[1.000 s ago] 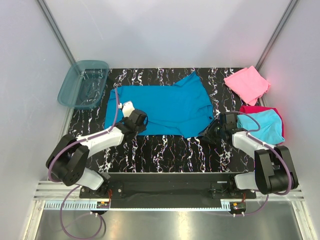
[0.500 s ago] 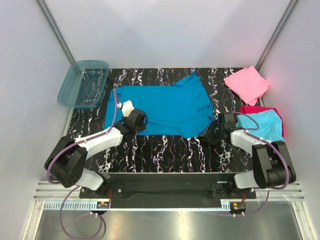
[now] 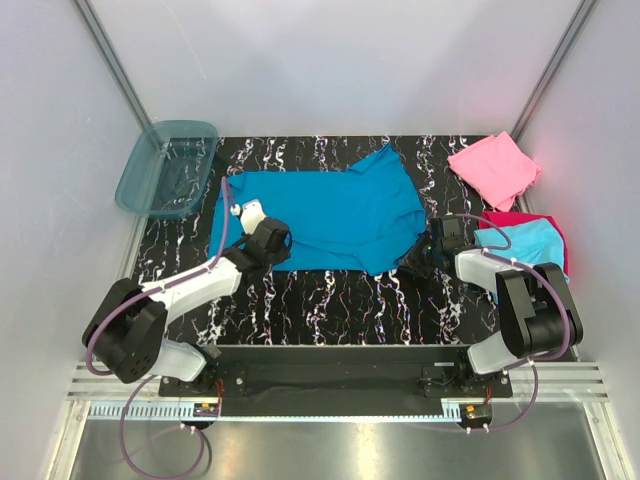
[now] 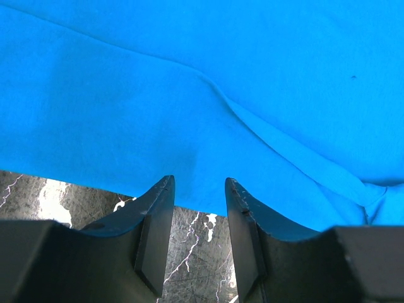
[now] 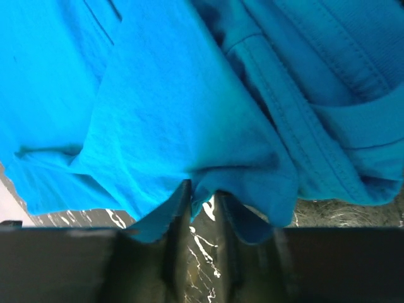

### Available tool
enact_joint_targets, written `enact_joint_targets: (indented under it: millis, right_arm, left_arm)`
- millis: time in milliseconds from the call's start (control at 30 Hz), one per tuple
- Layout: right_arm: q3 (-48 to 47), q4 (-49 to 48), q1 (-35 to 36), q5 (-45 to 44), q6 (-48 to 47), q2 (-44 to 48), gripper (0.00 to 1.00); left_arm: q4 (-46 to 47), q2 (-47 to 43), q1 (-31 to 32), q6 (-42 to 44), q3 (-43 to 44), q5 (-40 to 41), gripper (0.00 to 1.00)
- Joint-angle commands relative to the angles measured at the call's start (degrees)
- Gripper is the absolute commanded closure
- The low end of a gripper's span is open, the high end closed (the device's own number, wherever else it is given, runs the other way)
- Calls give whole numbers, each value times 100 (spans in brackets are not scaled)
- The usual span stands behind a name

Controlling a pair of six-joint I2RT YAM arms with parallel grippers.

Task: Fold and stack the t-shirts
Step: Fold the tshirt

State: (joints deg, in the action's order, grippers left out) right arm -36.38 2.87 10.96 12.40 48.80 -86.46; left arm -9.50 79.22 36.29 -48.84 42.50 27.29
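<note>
The large teal-blue t-shirt (image 3: 330,215) lies spread flat across the middle of the black marbled table (image 3: 330,300). My left gripper (image 3: 270,237) is open at the shirt's near left hem, its jaws straddling the edge (image 4: 199,189) with cloth and table between them; the cloth (image 4: 189,95) fills that view. My right gripper (image 3: 417,260) is at the shirt's near right corner, its jaws nearly together (image 5: 203,197) with a fold of the teal cloth (image 5: 189,101) pinched between the tips. A folded cyan shirt (image 3: 528,252) lies on a magenta-red one (image 3: 503,217) at the right; a pink one (image 3: 493,167) is behind them.
A translucent blue tub (image 3: 167,168) sits at the far left corner, partly off the table. White walls close in on the left, back and right. A strip of bare marbled table runs between the shirt's near hem and the arm bases.
My right gripper has moved left and slightly away from me onto the shirt's near right corner. My left gripper has risen a little. The shirt has not moved.
</note>
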Motion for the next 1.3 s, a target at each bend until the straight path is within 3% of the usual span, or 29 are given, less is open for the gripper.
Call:
enact_joint_targets:
  millis: [0,200,300,800,1033,1267]
  right_arm:
    - [-211,-24,73,-212,-19,67,75]
    - [-212,152,82,-230,-2,375,80]
    - [-229,222,73,-230,33,524,100]
    - [-449,380,73,16,157,867,100]
    - [-388,407,73,52,95,788,84]
    - [-361,416,73,78,104,814,79]
  left_arm:
    - [176,-144,1,68,-32,154,58]
    - [194,-47,1,50,4,101,58]
    - [203,-38,1,33,-14,93,59]
    - [194,-73,1,68,-75,145,60]
    - [185,-109,1,85,-40,180,60]
    - [185,-144,1,94,-49,215,60]
